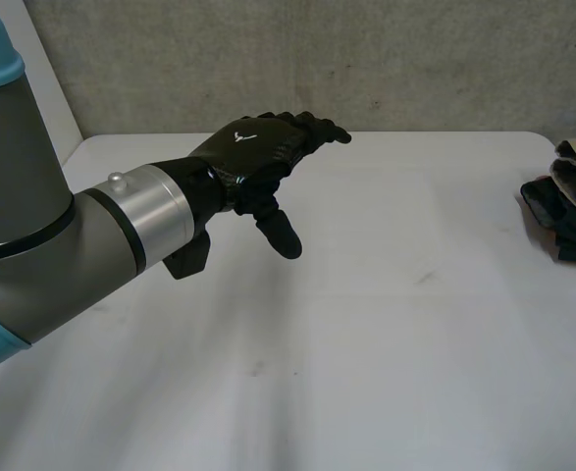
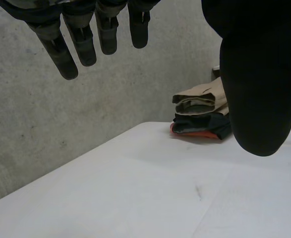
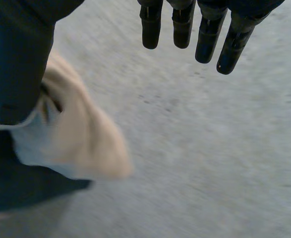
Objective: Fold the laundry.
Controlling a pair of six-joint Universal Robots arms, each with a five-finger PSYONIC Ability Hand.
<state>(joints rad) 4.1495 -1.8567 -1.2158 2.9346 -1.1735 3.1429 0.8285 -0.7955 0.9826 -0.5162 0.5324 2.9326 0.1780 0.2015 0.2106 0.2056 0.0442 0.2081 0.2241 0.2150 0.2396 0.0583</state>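
Note:
My left hand (image 1: 258,152) hovers above the middle of the white table (image 1: 386,324), open, fingers stretched out and thumb hanging down, holding nothing. In the left wrist view its fingers (image 2: 83,42) and thumb are spread wide over bare tabletop. A stack of folded laundry (image 1: 570,201) lies at the table's far right edge, with a beige piece on top (image 2: 200,99), dark pieces under it and an orange one at the bottom. My right hand (image 3: 16,59) is open off to the side of the stack, its straight fingers (image 3: 182,25) off the cloth. The beige garment (image 3: 81,141) lies beside its thumb.
A grey concrete wall (image 1: 366,59) runs close behind the table's back edge. The left arm (image 1: 42,235) reaches in across the table's left part. The stack sits near the back right corner (image 2: 185,126) of the table.

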